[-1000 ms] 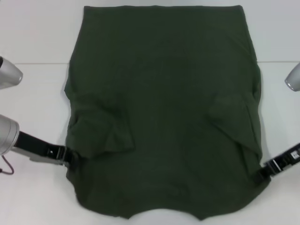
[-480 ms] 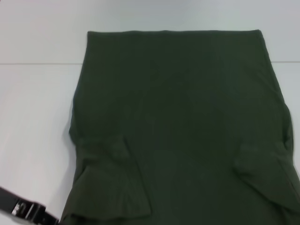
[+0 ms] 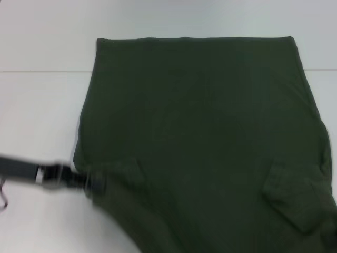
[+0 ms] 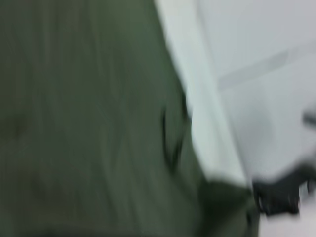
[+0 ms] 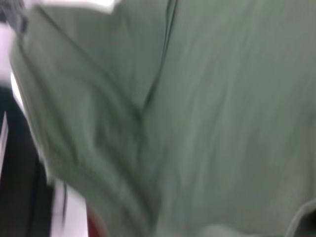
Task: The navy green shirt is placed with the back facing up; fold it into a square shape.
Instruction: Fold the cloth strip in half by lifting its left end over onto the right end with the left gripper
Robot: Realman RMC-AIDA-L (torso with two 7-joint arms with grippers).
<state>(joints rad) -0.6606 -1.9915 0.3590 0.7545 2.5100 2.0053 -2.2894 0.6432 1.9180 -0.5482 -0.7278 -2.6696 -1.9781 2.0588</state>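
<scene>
We are observing the navy green shirt (image 3: 200, 142) lying spread over the white table (image 3: 37, 116), its straight far edge running across the top of the head view and its body filling most of the surface toward the robot. A folded-in sleeve is showing as a raised flap on the shirt's right side, and a fainter fold is lying on its left side.

We are seeing the left gripper (image 3: 87, 182) reaching in from the left at the shirt's left edge, where the near corner of the fabric is pulled inward along a diagonal line. The gripper is blurred where it meets the cloth, but it is clenched on the fabric.

The left wrist view is showing dark green cloth (image 4: 89, 123) filling most of the picture, with a strip of table beside it and a black part at the edge.

We are finding mostly green fabric (image 5: 222, 113) with a seam and creases in the right wrist view; the right gripper itself is barely appearing at the lower right edge of the head view.
</scene>
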